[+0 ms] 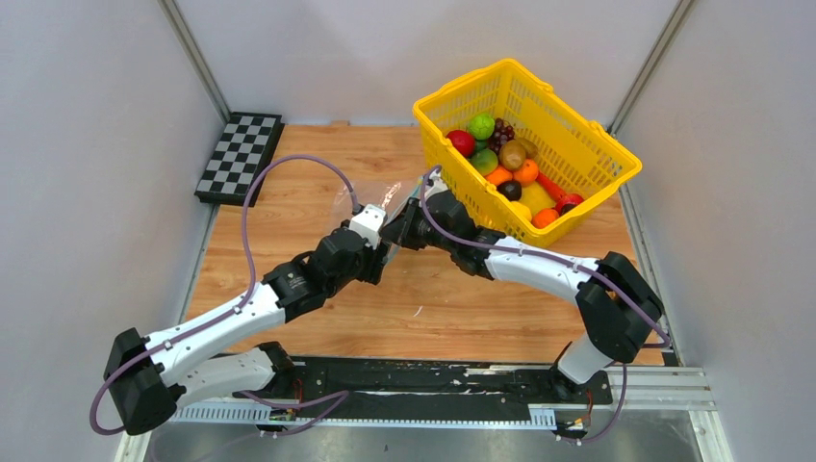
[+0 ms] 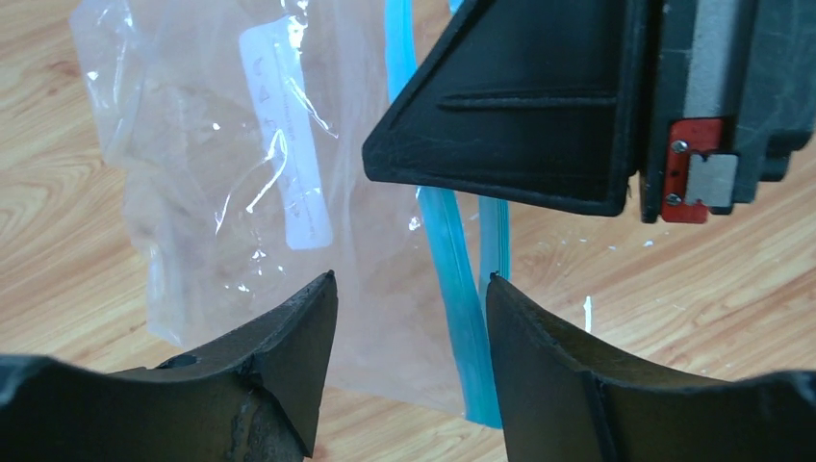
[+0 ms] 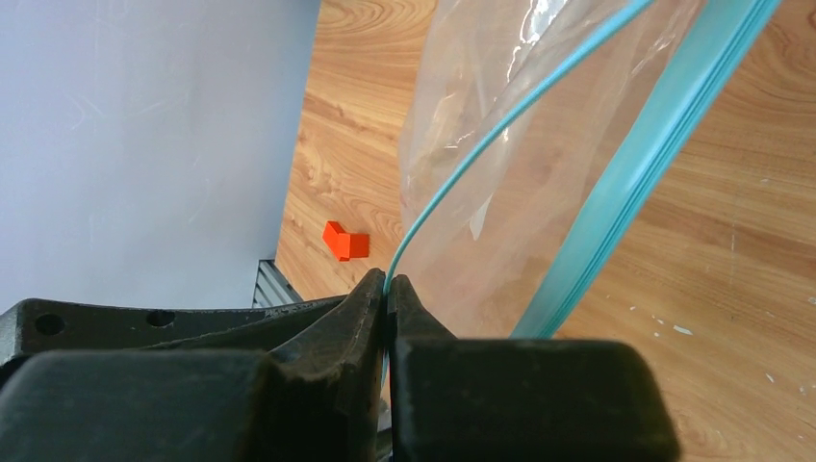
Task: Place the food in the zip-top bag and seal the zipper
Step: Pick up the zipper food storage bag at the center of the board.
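Note:
The clear zip-top bag [image 1: 364, 197] hangs above the table's middle and looks empty; it also shows in the left wrist view [image 2: 241, 192]. My right gripper [image 3: 389, 281] is shut on one lip of the teal zipper [image 3: 510, 111] and holds it up off the other lip [image 3: 654, 144], so the mouth gapes. My left gripper [image 2: 412, 289] is open and empty just above the bag, with the zipper [image 2: 452, 260] between its fingertips. The right gripper's finger [image 2: 510, 115] hangs close ahead of it. The food [image 1: 510, 164], several toy fruits, lies in the yellow basket.
The yellow mesh basket [image 1: 452, 87] stands at the back right, close behind the grippers. A checkerboard [image 1: 239, 156] lies at the back left. A small orange piece [image 3: 344, 241] lies near the grey wall. Grey walls close in both sides.

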You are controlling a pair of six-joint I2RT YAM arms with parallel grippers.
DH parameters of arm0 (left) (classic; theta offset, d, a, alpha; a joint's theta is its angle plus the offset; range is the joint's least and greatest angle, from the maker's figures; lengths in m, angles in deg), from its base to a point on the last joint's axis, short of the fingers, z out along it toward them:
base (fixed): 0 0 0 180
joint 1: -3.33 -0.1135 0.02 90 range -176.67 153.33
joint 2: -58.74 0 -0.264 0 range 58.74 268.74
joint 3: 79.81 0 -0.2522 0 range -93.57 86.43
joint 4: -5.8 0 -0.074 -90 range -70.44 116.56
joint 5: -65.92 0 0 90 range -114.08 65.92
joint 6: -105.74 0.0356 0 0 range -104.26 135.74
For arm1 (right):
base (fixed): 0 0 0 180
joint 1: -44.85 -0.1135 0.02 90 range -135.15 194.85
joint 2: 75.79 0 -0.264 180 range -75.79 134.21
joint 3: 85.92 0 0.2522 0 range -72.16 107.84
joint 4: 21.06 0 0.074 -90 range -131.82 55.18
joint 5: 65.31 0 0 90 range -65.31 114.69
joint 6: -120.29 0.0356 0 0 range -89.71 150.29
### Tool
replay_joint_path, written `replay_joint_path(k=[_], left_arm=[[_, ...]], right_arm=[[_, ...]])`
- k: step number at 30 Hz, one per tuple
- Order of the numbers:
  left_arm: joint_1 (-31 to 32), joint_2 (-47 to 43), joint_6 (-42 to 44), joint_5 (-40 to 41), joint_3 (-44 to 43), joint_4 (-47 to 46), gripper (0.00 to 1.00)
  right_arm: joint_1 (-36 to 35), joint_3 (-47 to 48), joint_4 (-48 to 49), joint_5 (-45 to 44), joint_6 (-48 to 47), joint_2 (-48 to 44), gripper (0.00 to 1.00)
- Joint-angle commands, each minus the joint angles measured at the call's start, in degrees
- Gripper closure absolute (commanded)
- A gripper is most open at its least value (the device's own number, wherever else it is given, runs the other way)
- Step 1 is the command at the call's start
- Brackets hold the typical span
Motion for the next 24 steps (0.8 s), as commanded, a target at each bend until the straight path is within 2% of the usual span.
replay_joint_path(k=[1,13,17,20,24], left_arm=[[0.7,-0.4,0.5,4.4,-1.7,-0.7,0.36],[1.4,-0.8,1.0,7.0,-2.0,-0.8,0.66],[1.5,-0.6,1.4,6.2,-2.0,-1.5,0.67],[1.6,0.1,1.9,5.6,-2.5,-1.7,0.6],[1.8,1.3,3.1,7.0,-2.6,-1.9,0.61]], right_arm=[[0.4,2.8,0.4,1.2,0.8,-2.1,0.94],[0.3,4.9,-2.4,1.4,-1.9,-1.5,0.92],[0.4,5.8,-3.4,1.6,-2.5,-1.0,0.92],[0.3,6.1,-3.0,2.2,-2.1,-0.7,0.93],[0.3,6.7,-2.5,3.4,-1.6,-0.2,0.93]])
